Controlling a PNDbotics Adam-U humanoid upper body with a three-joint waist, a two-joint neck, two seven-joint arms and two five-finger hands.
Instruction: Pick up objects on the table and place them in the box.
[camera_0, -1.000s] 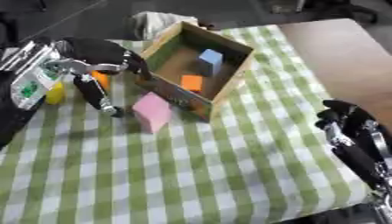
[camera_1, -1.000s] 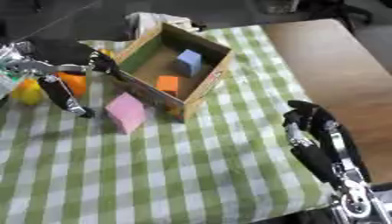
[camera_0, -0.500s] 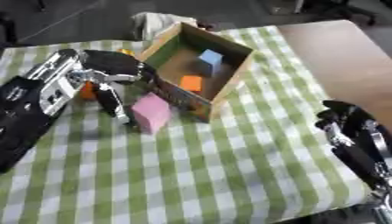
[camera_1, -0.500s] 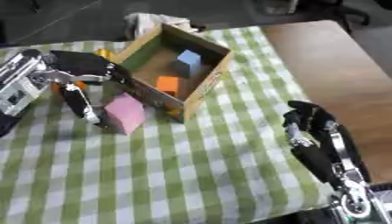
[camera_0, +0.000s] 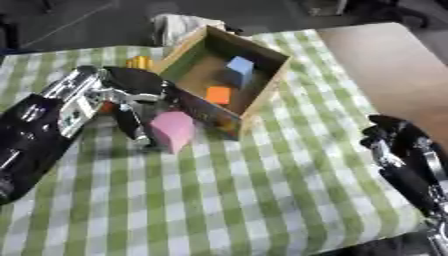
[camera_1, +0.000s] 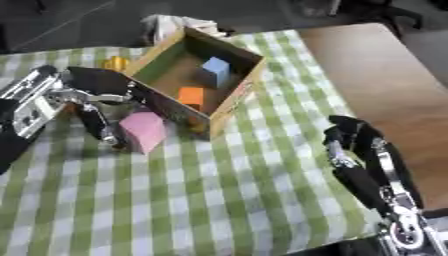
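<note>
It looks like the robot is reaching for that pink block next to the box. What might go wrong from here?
The left hand has fingers right beside the pink block, which sits close to the open cardboard box. Two likely risks: the fingers may push the block away instead of gripping it, or the hand may bump the box wall and shift the box, with its blue block and orange block inside.

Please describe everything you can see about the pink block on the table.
The pink block is a plain, matte, box-shaped piece, perhaps foam or painted wood. It lies slightly tilted on the green checked tablecloth, just outside the near wall of the cardboard box, apparently touching it. The left hand reaches over it, with fingers down against its left side. It is not yet lifted.
</note>
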